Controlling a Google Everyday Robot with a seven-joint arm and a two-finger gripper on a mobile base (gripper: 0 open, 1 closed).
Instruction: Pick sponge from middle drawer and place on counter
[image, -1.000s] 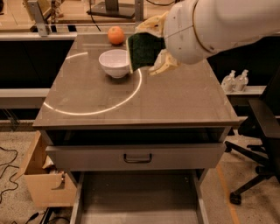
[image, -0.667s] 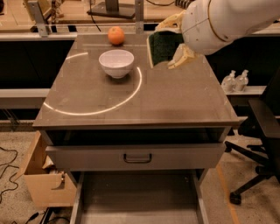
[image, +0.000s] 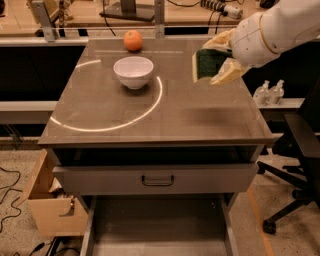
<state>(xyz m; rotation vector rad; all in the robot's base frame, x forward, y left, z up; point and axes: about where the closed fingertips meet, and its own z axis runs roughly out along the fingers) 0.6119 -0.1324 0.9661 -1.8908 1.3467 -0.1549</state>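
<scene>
Gripper (image: 218, 59) with sponge (image: 204, 64) over glossy counter (image: 200, 117)

The claw (image: 220, 59) holds the sponge (image: 204, 64) above the counter (image: 200, 117), right of the bowl (image: 133, 71), which sits before the orange (image: 133, 40).

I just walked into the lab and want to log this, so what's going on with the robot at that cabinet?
The robot's gripper is shut on the sponge, holding it in the air over the right rear part of the counter. The sponge is not yet set down. Below, the middle drawer stands pulled out. A white bowl and an orange sit further left on the counter, apart from the sponge.
</scene>
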